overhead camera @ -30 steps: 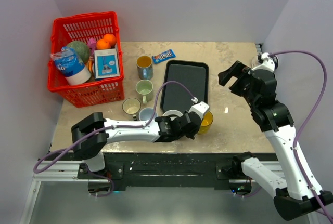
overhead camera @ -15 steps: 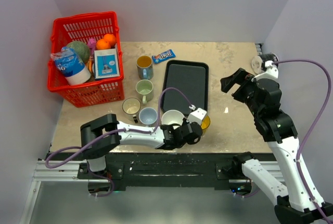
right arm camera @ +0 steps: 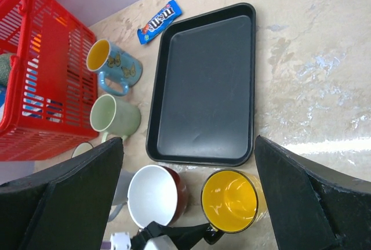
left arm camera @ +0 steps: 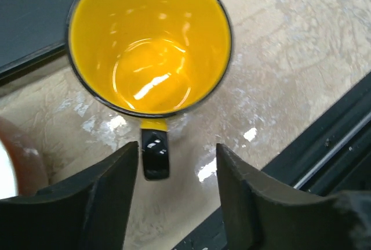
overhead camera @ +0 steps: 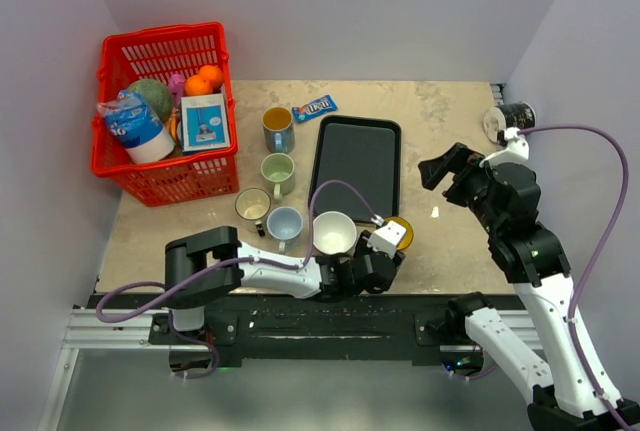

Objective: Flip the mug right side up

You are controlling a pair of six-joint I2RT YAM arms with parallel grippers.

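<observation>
Looking around the left gripper point(left arm camera: 177, 152) first: just to its left, a white mug with a red outside point(overhead camera: 333, 232), mouth up, close enough to edge into the wrist view. Farther left, a pale blue mug point(overhead camera: 285, 222) and a cream mug point(overhead camera: 252, 204). Beyond those, away from the arm bases, a green mug point(overhead camera: 277, 169) and a blue butterfly mug point(overhead camera: 278, 126), with a candy packet point(overhead camera: 315, 107) near the last. Ahead of the gripper, a black tray point(overhead camera: 355, 166), its near edge just past the yellow mug point(left arm camera: 149, 41). Far off to the left and back, a red basket point(overhead camera: 160, 36) full of goods. Closest in the way: the white mug on the left, the tray edge ahead.

Directly ahead of the gripper, on the tabletop point(left arm camera: 301, 58): the yellow mug, upright, mouth open to the wrist camera, glossy inside. Black handle point(left arm camera: 155, 156) pointing back into the gap between the fingers point(left arm camera: 110, 198), close to the left one, clear of the right. Gripper parted, holding nothing.

Well off to the right, the right gripper point(overhead camera: 445, 163) raised above the tabletop, spread wide, holding nothing, with a dark can point(overhead camera: 512, 118) beyond it near the wall.
</observation>
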